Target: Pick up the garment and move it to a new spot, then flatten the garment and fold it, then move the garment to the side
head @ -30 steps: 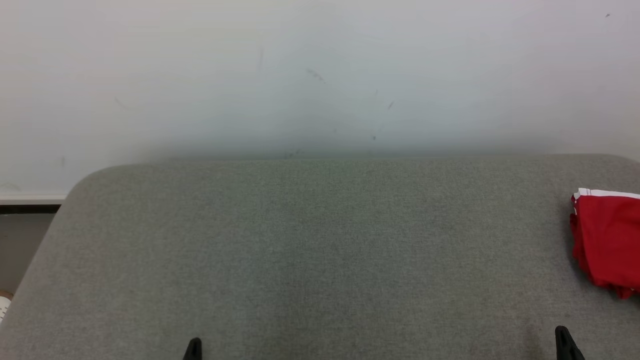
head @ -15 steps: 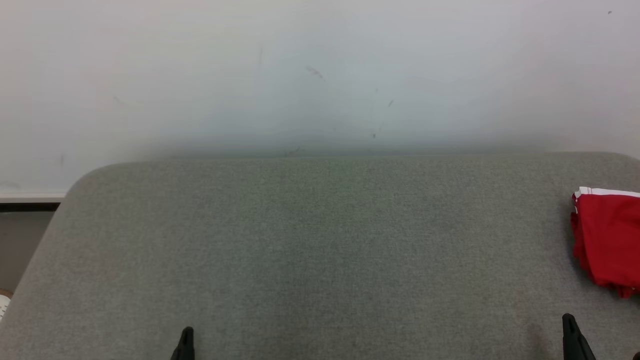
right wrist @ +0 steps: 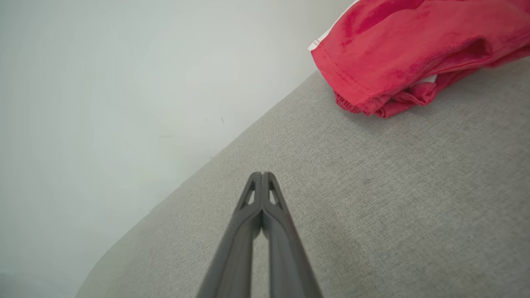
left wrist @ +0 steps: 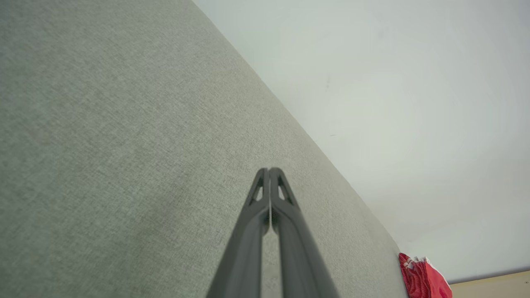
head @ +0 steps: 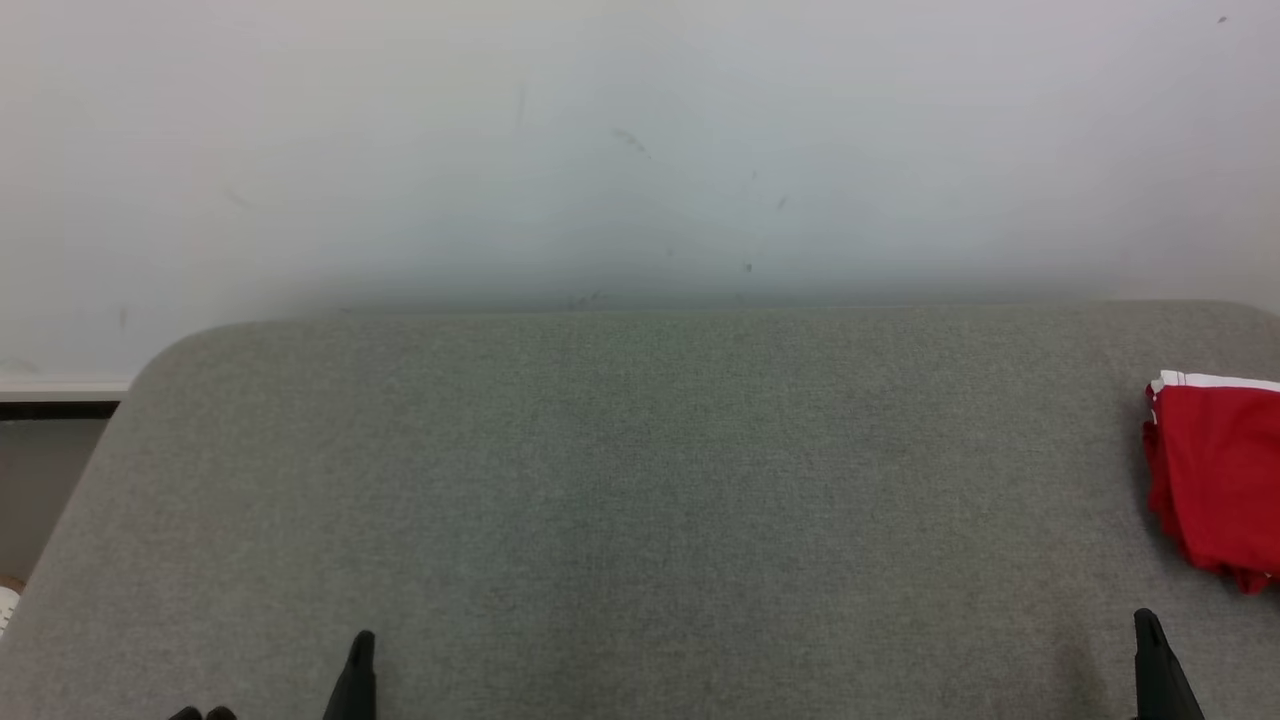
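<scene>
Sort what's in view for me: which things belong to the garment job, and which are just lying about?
Belongs to the job: red garment, at the right of the grey padded surface; left gripper, shut; right gripper, shut, nearer the garment.
Just there: white wall; skirting strip at far left; pale thing at lower left edge, too cropped to identify.

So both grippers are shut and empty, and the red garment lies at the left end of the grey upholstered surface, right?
Not quite: the red garment lies at the right end of the grey upholstered surface, as the head view shows, up ahead of the right gripper. The rest holds: that gripper and the left gripper are shut and empty.
</scene>
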Motion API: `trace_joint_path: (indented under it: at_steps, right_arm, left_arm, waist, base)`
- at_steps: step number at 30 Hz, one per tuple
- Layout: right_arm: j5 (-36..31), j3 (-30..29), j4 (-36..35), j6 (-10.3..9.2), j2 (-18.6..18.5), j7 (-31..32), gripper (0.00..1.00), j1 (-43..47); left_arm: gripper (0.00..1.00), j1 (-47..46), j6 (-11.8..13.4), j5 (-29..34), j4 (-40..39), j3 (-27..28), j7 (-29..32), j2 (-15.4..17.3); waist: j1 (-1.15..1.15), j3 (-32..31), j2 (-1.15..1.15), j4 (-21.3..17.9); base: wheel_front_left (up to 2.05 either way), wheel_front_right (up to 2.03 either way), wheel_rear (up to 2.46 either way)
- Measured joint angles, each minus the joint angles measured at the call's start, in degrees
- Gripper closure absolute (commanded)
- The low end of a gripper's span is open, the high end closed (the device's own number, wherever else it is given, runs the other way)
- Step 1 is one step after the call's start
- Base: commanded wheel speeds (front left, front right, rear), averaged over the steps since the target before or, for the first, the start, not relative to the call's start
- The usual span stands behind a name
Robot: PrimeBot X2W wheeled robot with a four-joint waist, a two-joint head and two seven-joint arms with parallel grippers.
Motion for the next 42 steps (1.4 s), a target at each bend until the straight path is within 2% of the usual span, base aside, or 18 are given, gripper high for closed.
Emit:
trace_joint_path:
  at_steps: [21, 42]
  right_arm:
    - [14.4, -0.5, -0.9, 0.0, 0.0, 3.5, 1.0, -2.1]
    - [26.4, -0.9, -1.8, 0.0, 0.0, 6.5, 1.0, -3.4]
  left_arm:
    - [1.0, -2.5, -1.7, -14.0, 0.1, 2.3, 3.5, 0.1]
    - [1.0, -4.5, -3.0, -25.2, 0.3, 4.3, 6.5, 0.1]
  waist:
    - [0.0, 0.5, 0.0, 0.0]
    - [0.0, 1.0, 0.0, 0.0]
  base:
    - [0.0, 0.0, 0.0]
    - [0.0, 0.0, 0.0]
